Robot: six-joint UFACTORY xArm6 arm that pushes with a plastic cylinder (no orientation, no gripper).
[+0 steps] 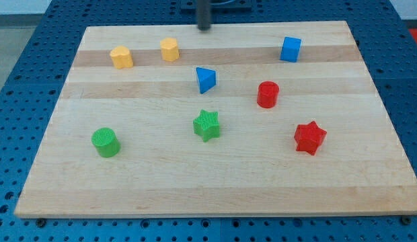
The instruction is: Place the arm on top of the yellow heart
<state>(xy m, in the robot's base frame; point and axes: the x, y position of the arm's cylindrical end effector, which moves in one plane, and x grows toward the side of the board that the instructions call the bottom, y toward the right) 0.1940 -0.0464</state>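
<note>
We look down at a pale wooden board (215, 188) resting on a blue perforated table (20, 67). At the view's top edge, just left of the middle, our straight dark rod comes down, and my tip (204, 28) sits at the board's far rim, touching no block. It carries nothing; it is a bare rod with nothing to open or close.

Two yellow plastic blocks lie near the view's top left. The one further left, which we take to be the yellow heart (121, 57), is well apart from my tip, down and to the view's left. Between them, nearer my tip, stands the other yellow block (169, 49), seemingly six-sided.

So the coming move, we judge, runs leftward and slightly toward the view's bottom, and must pass that nearer yellow block without nudging it.
</note>
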